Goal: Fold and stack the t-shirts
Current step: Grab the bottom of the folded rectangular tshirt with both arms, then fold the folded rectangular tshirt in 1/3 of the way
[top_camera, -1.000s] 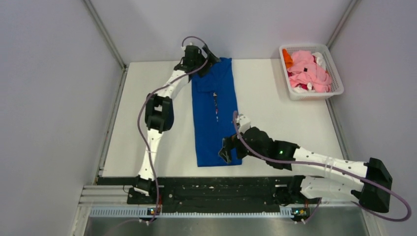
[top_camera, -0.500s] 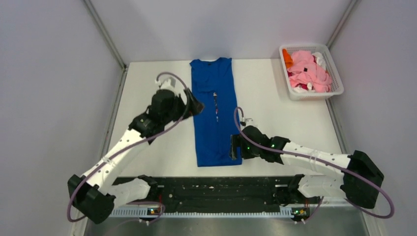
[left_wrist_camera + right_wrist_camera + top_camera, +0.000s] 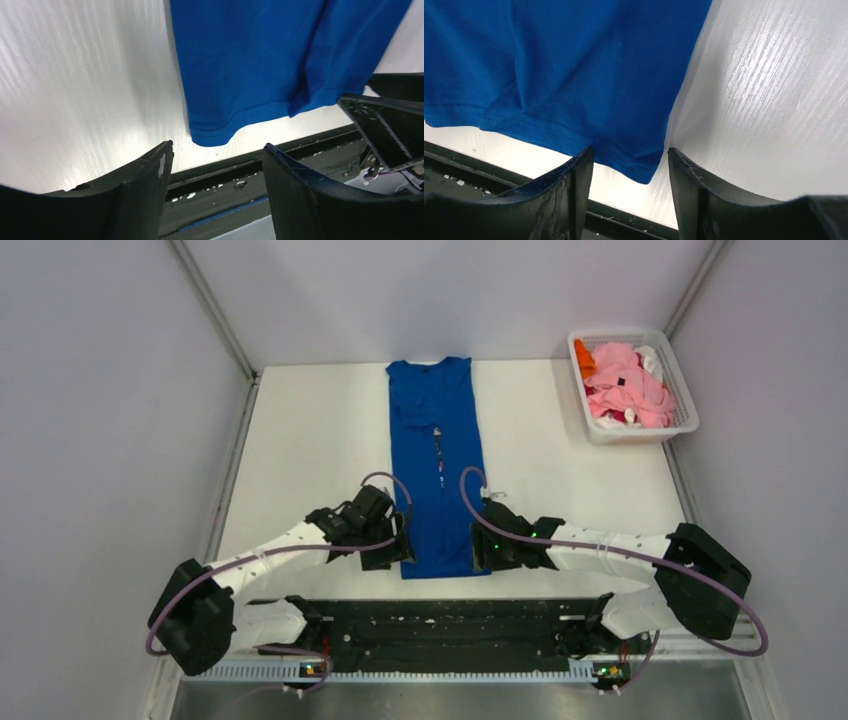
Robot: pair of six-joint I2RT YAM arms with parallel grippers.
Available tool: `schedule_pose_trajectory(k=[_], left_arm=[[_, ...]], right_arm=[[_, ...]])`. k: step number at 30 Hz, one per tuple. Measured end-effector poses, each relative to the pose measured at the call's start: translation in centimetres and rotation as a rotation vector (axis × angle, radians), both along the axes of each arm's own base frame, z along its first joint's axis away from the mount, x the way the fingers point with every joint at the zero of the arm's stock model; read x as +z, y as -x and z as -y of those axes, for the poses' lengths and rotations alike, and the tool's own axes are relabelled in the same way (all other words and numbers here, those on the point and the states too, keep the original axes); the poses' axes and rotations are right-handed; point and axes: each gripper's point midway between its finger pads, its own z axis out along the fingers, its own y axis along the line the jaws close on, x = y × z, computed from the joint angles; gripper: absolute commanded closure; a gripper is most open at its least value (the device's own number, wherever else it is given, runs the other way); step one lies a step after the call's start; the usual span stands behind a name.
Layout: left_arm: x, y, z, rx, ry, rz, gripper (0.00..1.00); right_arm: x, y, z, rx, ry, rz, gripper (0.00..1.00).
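The royal blue t-shirt (image 3: pixel 436 468) lies flat on the table as a long narrow strip, folded lengthwise, running from the far edge to near the front. My left gripper (image 3: pixel 400 548) is open at the strip's near left corner (image 3: pixel 212 135). My right gripper (image 3: pixel 476 548) is open at its near right corner (image 3: pixel 644 172). Neither holds cloth. The pink, orange, white and red shirts (image 3: pixel 628 385) lie heaped in the basket.
The white lattice basket (image 3: pixel 682 390) stands at the far right of the table (image 3: pixel 300 440). The black mounting rail (image 3: pixel 440 622) runs along the near edge, just in front of the shirt's hem. Grey walls enclose the table on three sides.
My left arm has swung from the shirt's far collar end down to its near left corner. My right gripper has shifted slightly along the near right corner.
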Motion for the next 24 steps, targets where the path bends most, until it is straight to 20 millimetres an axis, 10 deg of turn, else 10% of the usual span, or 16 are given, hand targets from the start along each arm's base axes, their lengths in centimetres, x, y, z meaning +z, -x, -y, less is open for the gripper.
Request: schedule_pose_trajectory(k=[13, 24], left_arm=[[-3.8, 2.2, 1.9, -0.023, 0.009, -0.124, 0.45], [-4.7, 1.5, 2.1, 0.021, -0.014, -0.132, 0.99]], right_arm=[[-0.4, 0.2, 0.2, -0.029, 0.014, -0.005, 0.75], [-0.6, 0.3, 0.7, -0.053, 0.011, 0.001, 0.95]])
